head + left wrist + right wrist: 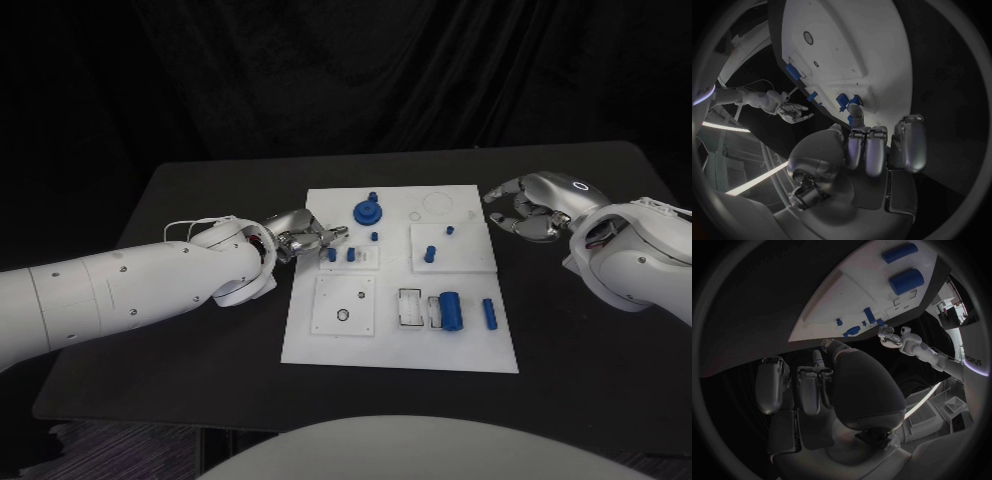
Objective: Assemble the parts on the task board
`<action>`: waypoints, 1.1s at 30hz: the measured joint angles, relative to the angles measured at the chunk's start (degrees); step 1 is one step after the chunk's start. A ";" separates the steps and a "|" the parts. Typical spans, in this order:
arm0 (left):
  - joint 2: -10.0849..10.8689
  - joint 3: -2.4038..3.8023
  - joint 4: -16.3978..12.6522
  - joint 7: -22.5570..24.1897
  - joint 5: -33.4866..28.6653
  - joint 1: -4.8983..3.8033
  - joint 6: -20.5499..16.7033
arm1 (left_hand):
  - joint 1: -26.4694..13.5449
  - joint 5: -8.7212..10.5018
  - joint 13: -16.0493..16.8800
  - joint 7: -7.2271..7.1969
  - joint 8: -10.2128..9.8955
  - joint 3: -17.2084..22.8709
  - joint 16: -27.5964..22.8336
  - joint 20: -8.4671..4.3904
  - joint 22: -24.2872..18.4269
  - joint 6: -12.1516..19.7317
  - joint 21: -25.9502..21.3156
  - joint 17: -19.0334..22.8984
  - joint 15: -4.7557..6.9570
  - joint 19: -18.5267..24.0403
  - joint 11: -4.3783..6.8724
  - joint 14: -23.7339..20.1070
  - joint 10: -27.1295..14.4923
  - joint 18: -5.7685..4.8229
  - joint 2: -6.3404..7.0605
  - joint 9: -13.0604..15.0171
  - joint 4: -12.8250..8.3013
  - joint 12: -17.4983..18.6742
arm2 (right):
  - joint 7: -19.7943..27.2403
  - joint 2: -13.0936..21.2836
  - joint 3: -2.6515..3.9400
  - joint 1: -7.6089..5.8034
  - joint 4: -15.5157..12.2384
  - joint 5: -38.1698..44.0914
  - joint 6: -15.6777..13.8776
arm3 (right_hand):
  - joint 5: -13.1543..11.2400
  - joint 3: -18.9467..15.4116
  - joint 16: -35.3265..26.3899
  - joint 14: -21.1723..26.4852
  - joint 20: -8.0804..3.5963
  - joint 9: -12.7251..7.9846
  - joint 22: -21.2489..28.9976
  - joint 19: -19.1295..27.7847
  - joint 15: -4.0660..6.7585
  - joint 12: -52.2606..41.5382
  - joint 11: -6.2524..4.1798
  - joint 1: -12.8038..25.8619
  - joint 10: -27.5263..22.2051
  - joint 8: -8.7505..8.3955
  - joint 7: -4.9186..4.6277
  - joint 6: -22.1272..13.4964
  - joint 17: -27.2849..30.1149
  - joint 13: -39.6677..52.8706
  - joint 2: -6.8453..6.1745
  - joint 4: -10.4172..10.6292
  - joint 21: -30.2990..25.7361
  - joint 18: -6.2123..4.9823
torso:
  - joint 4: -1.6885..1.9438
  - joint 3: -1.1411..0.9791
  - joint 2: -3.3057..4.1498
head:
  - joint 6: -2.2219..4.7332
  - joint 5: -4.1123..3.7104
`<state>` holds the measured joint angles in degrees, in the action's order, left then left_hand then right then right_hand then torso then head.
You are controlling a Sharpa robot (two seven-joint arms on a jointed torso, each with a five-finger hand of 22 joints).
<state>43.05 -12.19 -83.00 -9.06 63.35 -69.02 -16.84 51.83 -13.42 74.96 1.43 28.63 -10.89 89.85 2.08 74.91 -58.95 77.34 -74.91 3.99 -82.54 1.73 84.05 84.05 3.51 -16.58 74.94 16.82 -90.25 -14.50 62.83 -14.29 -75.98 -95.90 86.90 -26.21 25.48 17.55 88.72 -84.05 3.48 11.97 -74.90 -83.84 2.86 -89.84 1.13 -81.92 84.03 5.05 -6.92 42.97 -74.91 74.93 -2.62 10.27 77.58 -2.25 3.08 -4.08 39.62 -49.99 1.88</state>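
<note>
Task board (329,335) lies flat mid-table (188,190), long edges running near to far. Dark table surface shows all round it; widest open strips on the left and right sides, a narrower band at the far edge.

My left robot hand (303,238) sits at the board's left edge, about halfway along, fingertips reaching over the rim toward two small blue pegs (340,255) on a raised white tile. Whether it pinches anything, I cannot tell; the left wrist view shows fingers (876,150) lying close together, pointing at the board edge with blue pegs (845,101) just beyond them.

My right robot hand (526,212) hovers off the board's far right corner, over bare table, fingers curled in, nothing held that I can see. Right wrist view shows fingers (811,385) folded low, apart from the board.

On the board: blue gear (369,211) toward the far end, two more pegs (438,243) on the right tile, a blue cylinder (450,310) and a slim blue bar (489,313) near the right near corner, a dark ring hole (343,315) in the near left tile.

Right wrist view shows the cylinder (906,281) and the left robot hand (891,336) from the side.
</note>
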 measured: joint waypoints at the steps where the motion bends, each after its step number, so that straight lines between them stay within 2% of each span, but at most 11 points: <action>1: 0.02 0.00 0.01 -0.06 0.00 0.00 0.03 | 0.73 -0.64 0.00 -0.02 0.06 -0.10 0.00 0.00 0.00 0.27 0.00 0.00 0.05 0.00 0.00 -0.05 0.00 0.00 0.08 0.00 -0.09 0.00 | -0.01 0.00 0.00 0.01 0.00 0.00 0.03 | 0.00 0.00 0.00 0.00 0.00 0.00 0.00 0.00 0.00 0.00 0.00 0.15 0.00 0.00 0.00 0.00 0.00 0.00 0.15 0.00 0.00 0.00 | 0.00 0.00 -0.01 | 0.00 0.01; 8: 0.17 0.00 0.02 -0.75 0.00 0.00 0.61 | 2.35 -2.46 0.00 -0.08 0.01 -0.38 0.00 0.00 0.00 1.60 0.11 0.00 0.21 0.00 0.00 -0.21 0.00 0.00 0.56 0.00 -0.17 0.00 | -0.07 0.01 0.00 0.04 0.01 0.00 0.28 | 0.00 0.00 0.00 0.00 0.00 0.00 0.00 0.00 0.00 0.00 0.00 0.21 0.00 0.00 0.00 0.00 0.00 -0.01 0.21 0.00 0.00 0.00 | 0.00 0.00 -0.02 | 0.00 0.02; 16: 0.17 0.00 0.02 -1.36 0.00 0.00 1.43 | 7.78 -4.69 0.01 -0.20 -2.23 -0.47 0.00 0.00 0.00 4.10 0.09 0.00 0.42 0.00 -0.01 0.01 -0.01 0.00 2.50 -0.01 -0.14 0.00 | -0.14 0.03 0.00 0.05 0.01 0.00 0.49 | 0.00 0.16 0.00 0.00 0.00 0.00 0.00 0.00 0.00 0.00 0.00 0.21 0.00 0.00 0.21 0.20 0.00 -0.01 0.21 0.16 0.00 0.01 | 0.04 0.00 -0.01 | 0.00 0.02; 19: 0.17 0.00 0.02 -1.49 0.01 0.00 1.80 | 8.14 -4.69 0.02 -0.20 -2.23 -0.47 0.00 0.00 0.00 4.10 0.09 0.00 0.42 0.00 -0.01 0.01 -0.01 0.00 2.41 -0.01 -0.14 0.00 | -0.16 0.04 0.00 0.06 0.01 0.00 0.55 | 0.00 0.16 0.00 0.00 0.00 0.00 0.00 0.00 0.00 0.00 0.00 0.21 0.00 0.00 0.21 0.20 0.00 -0.01 0.21 0.16 0.00 0.00 | 0.03 0.00 -0.01 | 0.00 0.05; 23: 0.17 0.00 0.04 -1.60 0.01 0.00 2.19 | 9.42 -5.98 0.06 -0.19 -2.67 -0.03 0.00 0.00 0.00 4.50 -0.23 0.00 0.42 0.01 -0.02 0.01 -0.02 -0.01 2.48 -0.01 -0.38 0.00 | -0.17 0.04 0.00 0.06 0.01 0.00 0.62 | 0.00 0.16 0.00 0.00 0.00 0.00 0.00 0.00 0.00 0.00 0.00 0.21 0.00 0.00 0.21 0.21 0.00 -0.01 0.21 0.16 0.00 0.01 | 0.02 0.01 -0.01 | 0.00 0.08; 29: 0.21 0.00 0.05 -1.69 0.01 0.00 2.59 | 9.84 -6.31 0.11 -0.20 -2.89 0.04 0.00 0.00 0.00 4.51 -0.23 0.00 0.42 0.01 -0.02 0.00 -0.02 0.00 2.67 -0.01 -0.31 -0.01 | -0.20 0.04 0.00 0.06 0.01 0.00 0.70 | 0.00 0.16 0.00 0.00 0.00 0.01 0.00 0.00 0.00 0.00 0.00 0.21 0.00 0.00 0.20 0.20 0.00 -0.02 0.21 0.16 0.00 0.01 | 0.00 0.00 0.00 | 0.00 0.09; 33: 0.27 0.00 0.02 -1.72 0.02 0.00 2.70 | 10.21 -7.04 0.13 -0.20 -2.89 0.29 0.00 0.00 0.00 4.51 -0.23 0.00 0.42 0.01 -0.02 0.01 -0.03 0.00 2.30 -0.01 -0.05 -0.03 | -0.21 0.04 0.00 0.07 0.04 0.00 0.73 | 0.00 0.20 0.00 0.00 0.00 0.01 0.00 0.00 0.00 0.00 0.00 0.22 0.00 0.00 0.18 0.23 0.00 -0.02 0.20 0.11 0.00 0.01 | -0.02 -0.01 0.01 | 0.00 0.09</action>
<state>43.32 -12.20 -82.98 -10.78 63.36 -69.01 -14.15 62.04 -20.46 75.10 1.23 25.74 -10.60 89.85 2.07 74.91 -54.45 77.12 -74.91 4.41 -82.54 1.71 84.05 84.02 3.51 -14.28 74.93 16.77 -90.28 -14.71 62.87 -14.29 -75.92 -95.86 86.90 -25.48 25.48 17.76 88.72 -84.05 3.49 11.98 -74.90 -83.84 2.86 -89.85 1.13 -81.70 84.03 5.04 -6.75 43.20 -74.91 74.91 -2.42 10.38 77.58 -2.24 3.05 -4.09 39.62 -49.99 1.98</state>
